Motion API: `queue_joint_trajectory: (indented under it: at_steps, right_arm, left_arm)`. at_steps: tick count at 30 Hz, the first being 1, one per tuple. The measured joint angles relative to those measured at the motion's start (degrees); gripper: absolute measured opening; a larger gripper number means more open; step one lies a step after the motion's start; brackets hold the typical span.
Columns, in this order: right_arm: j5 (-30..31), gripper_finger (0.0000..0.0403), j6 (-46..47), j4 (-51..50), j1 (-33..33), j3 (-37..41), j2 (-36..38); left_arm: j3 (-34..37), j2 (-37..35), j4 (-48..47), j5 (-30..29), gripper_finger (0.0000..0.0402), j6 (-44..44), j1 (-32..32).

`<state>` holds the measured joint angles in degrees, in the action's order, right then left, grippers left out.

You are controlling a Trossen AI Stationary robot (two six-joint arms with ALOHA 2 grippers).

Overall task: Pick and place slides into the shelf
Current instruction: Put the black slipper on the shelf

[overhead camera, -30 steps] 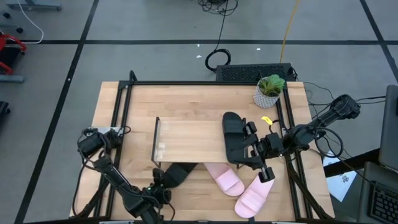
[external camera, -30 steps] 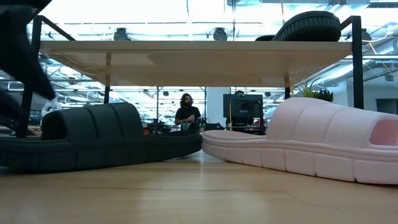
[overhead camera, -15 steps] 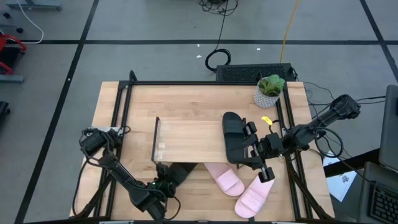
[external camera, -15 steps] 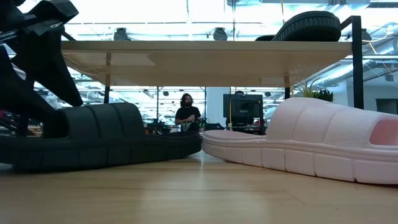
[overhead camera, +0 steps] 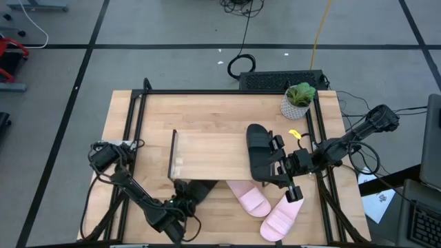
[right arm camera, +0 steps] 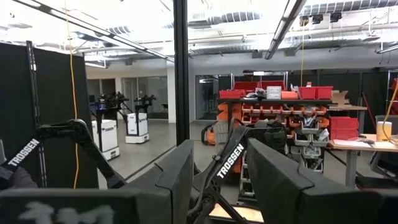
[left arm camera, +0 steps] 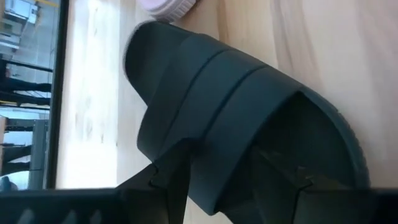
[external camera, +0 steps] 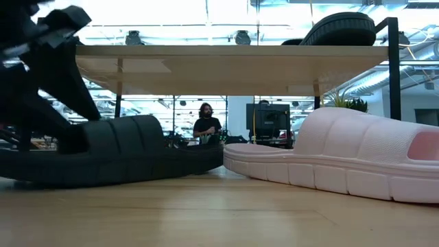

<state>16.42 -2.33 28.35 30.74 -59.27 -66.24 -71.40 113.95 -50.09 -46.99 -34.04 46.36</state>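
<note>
From above we see the wooden table (overhead camera: 220,114) with the shelf (overhead camera: 207,155) standing mid-table, its pale board top carrying one black slide (overhead camera: 258,155) at its right end. The low view gives what the overhead cannot: the open space under that board, a person (external camera: 205,123) far back in the room, and the second black slide (external camera: 116,151) lying on the table at the left with its near end tipped up a little. To its right a pink slide (external camera: 343,154) lies heel to heel with it, just beside it. From above, that pink slide (overhead camera: 249,198) and its mate (overhead camera: 281,219) lie near the table's front edge, right of centre.

The left arm reaches low along the near left of the table — its left gripper (overhead camera: 180,207) is at the second black slide's near end. The left wrist view shows its fingers (left arm camera: 171,180) partly spread around the broad strap, one outside it and one inside.

The right arm comes in from the right, and the right gripper (overhead camera: 281,167) sits at the shelf-top slide. Whether it grips that slide we cannot tell; its own view looks past parted fingers (right arm camera: 177,171) into the room — the word "TROSSEN" reads on dark arms there.
</note>
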Motion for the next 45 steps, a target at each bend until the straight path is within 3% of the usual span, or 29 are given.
queue_joint_trajectory:
  at_steps: [7,10,15,21,25,33,45]
  right_arm:
    - [-0.02,0.0138,-0.08,-0.83,0.00,0.00,0.00]
    - [0.00,0.0138,-0.11,-1.65,0.00,0.00,0.00]
    - [0.00,0.0138,-0.21,-1.87,0.00,0.00,0.02]
    - [0.00,0.0138,-1.40,-1.84,0.00,0.00,0.02]
    - [0.35,0.0138,-1.41,-1.09,0.00,0.00,0.02]
    - [1.75,0.0138,-4.47,3.87,-0.69,0.00,1.50]
    - [1.56,0.0138,-4.42,6.98,-2.97,0.00,2.93]
  left_arm:
    - [1.64,0.00,0.95,-5.25,0.0150,-0.58,-0.18]
    - [1.64,0.00,1.12,-5.25,0.0115,0.03,-0.55]
    - [1.62,0.00,3.96,-4.19,0.0016,2.63,-0.97]
    - [0.93,0.06,6.79,-2.71,0.0004,2.36,-0.34]
    - [-3.65,0.11,4.50,0.79,0.0002,1.65,1.93]
    - [-19.34,0.11,-13.95,4.94,0.0001,-6.52,6.26]
    - [-36.12,0.11,-26.74,9.97,0.0000,-16.83,8.58]
